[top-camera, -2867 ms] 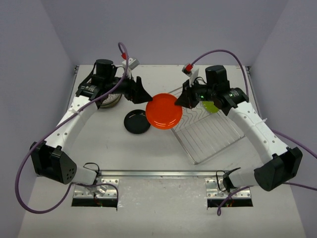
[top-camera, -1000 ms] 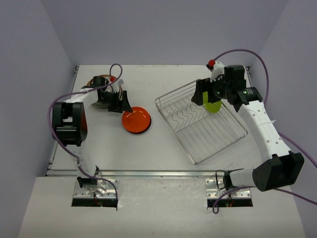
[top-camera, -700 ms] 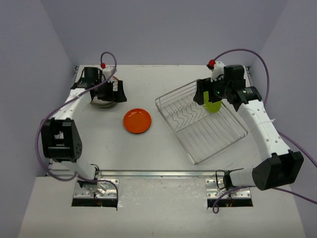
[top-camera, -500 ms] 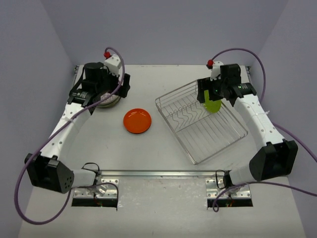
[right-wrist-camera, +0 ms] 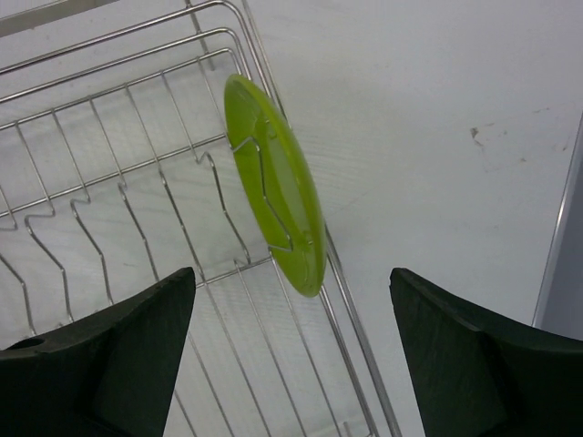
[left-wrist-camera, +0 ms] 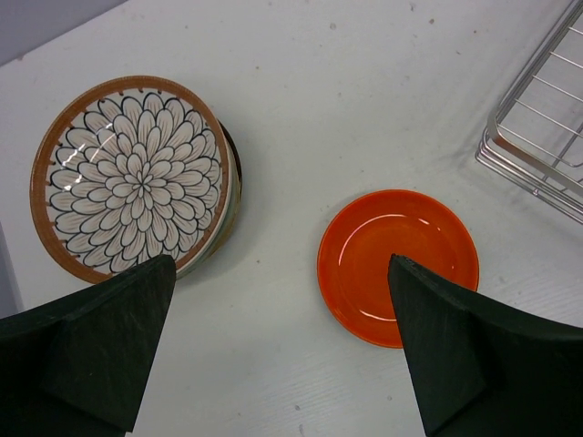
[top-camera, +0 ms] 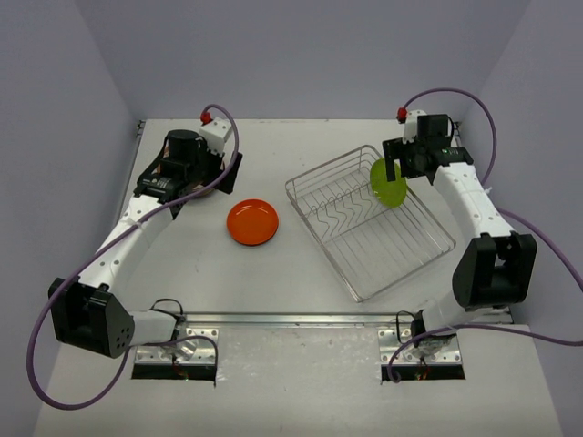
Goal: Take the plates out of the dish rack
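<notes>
Lime green plate is the only one left in the dish rack.

I find the right gripper just above the rack's far right corner, jaws wide apart and empty. The plate stands on edge below it, tilted, caught in the zigzag dividers beside the side rail. My recommendation: line the fingers across the upper rim, descend, clamp firmly, then lift along the plate's own plane until it clears the wires before swinging left. A sideways pull would likely snag a divider or drag the rack. Left of the rack an orange plate lies flat, and farther left a patterned plate tops a stack. The left gripper hovers there, jaws apart, empty.
</notes>
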Controlling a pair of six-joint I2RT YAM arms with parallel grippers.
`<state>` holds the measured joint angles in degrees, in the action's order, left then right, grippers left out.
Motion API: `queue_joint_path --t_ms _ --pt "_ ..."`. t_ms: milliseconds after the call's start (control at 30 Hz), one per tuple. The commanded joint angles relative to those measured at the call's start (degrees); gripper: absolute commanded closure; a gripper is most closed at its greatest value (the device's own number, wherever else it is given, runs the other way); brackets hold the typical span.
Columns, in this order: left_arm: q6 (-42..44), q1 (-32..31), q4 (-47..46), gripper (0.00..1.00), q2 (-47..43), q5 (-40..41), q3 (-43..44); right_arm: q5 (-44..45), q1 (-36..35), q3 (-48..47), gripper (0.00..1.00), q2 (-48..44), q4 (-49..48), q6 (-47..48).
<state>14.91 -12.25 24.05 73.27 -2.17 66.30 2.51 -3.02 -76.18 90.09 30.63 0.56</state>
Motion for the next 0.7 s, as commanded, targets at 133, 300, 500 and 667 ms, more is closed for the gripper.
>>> queue_joint_path --t_ms 133,300,500,667 --pt "-1.41 0.21 -1.47 0.00 0.72 -1.12 1.64 -2.16 0.77 0.11 0.33 2.79 -9.73 4.87" --pt "-1.55 0.21 -1.11 0.00 0.91 -1.32 1.29 -2.24 0.82 -0.80 0.41 6.13 -10.58 6.46" --pt "-1.35 0.21 -0.98 0.00 1.19 -0.82 1.60 -2.58 0.73 -1.97 0.51 8.89 -10.89 8.30" --pt "-1.37 0.21 -0.84 0.00 1.17 -0.64 1.99 -5.25 0.82 -1.88 0.74 7.97 -10.15 9.35"
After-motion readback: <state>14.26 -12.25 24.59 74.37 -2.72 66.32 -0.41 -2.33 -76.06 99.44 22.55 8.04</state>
